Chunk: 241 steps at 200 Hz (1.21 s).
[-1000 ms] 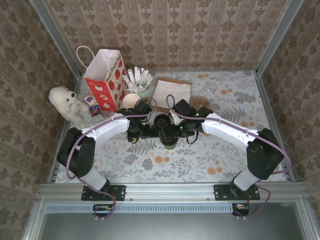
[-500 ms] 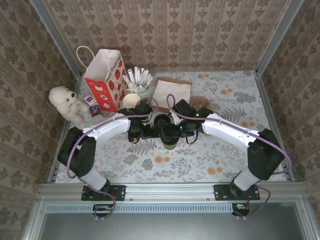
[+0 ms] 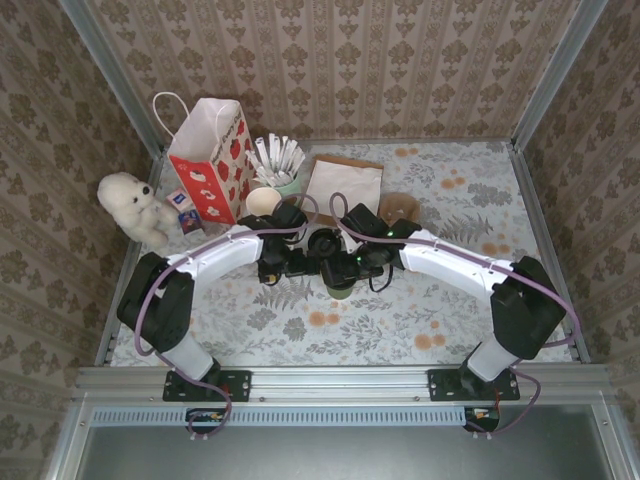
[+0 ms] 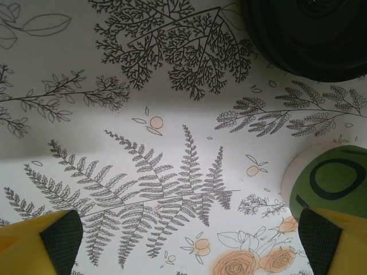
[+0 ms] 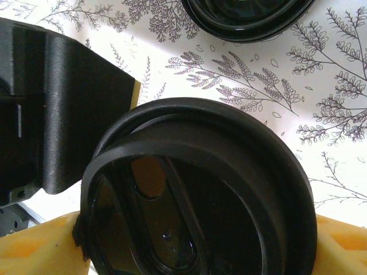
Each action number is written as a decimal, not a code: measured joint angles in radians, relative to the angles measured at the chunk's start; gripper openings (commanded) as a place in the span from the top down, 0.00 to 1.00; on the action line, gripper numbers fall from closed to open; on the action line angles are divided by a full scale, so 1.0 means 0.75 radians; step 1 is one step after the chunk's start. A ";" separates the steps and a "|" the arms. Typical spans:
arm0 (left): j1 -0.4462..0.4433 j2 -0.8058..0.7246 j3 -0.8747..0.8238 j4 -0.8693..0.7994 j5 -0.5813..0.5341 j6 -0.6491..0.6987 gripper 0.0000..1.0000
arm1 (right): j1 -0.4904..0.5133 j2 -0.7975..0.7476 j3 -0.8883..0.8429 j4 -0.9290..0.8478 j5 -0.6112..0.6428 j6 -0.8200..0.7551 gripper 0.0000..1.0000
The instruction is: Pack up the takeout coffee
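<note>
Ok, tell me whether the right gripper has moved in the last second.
Yes, slightly: the right gripper has stayed in place sideways, but its jaws have closed a little.

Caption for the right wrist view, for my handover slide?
Right arm's yellow fingers flank the takeout coffee's black lid above the floral tablecloth; another lid sits beyond.

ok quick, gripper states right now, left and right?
Left gripper: open, holding nothing.
Right gripper: jaws on either side of the takeout coffee; cannot tell if it is clamped.
</note>
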 measured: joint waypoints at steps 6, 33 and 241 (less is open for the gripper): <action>-0.001 0.003 0.003 0.000 0.001 -0.001 0.00 | -0.001 -0.010 -0.010 0.005 0.006 0.004 0.23; -0.002 0.003 0.008 0.010 -0.001 -0.001 0.00 | -0.021 -0.084 -0.083 0.005 0.021 0.022 0.24; 0.071 -0.591 -0.208 0.205 -0.294 -0.063 0.00 | -1.035 0.149 0.211 -0.089 0.058 -0.215 0.26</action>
